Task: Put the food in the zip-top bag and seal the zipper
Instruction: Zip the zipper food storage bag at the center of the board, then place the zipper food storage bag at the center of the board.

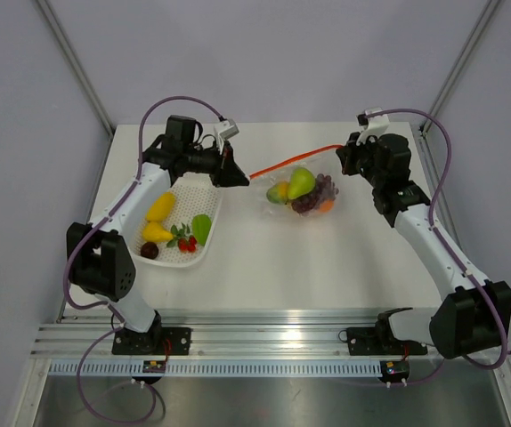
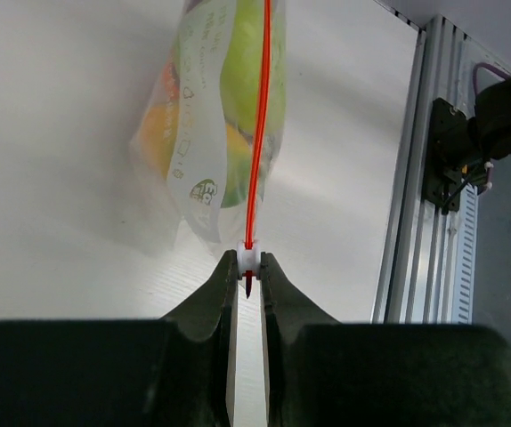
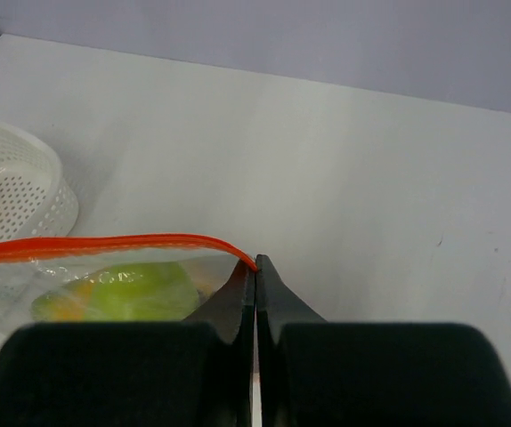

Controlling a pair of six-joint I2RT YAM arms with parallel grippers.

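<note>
The zip-top bag [image 1: 302,194] hangs from the two grippers above mid-table, holding a green pear [image 1: 302,181], purple grapes [image 1: 325,187] and orange fruit. Its red-orange zipper [image 1: 296,161] is stretched taut between the two grippers. My left gripper [image 1: 241,178] is shut on the white slider [image 2: 249,259] at the zipper's [image 2: 257,133] left end, with the bag [image 2: 198,151] hanging beyond it. My right gripper [image 1: 344,162] is shut on the zipper's [image 3: 104,245] right end, the fingertips [image 3: 245,276] pressed together at the bag's [image 3: 122,289] corner.
A white perforated basket [image 1: 215,213] stands at the left under the left arm, holding yellow fruit [image 1: 159,207], a green piece, red cherries [image 1: 187,243] and a dark plum. Its wall [image 3: 24,191] shows in the right wrist view. An aluminium rail [image 2: 416,178] runs along the near edge.
</note>
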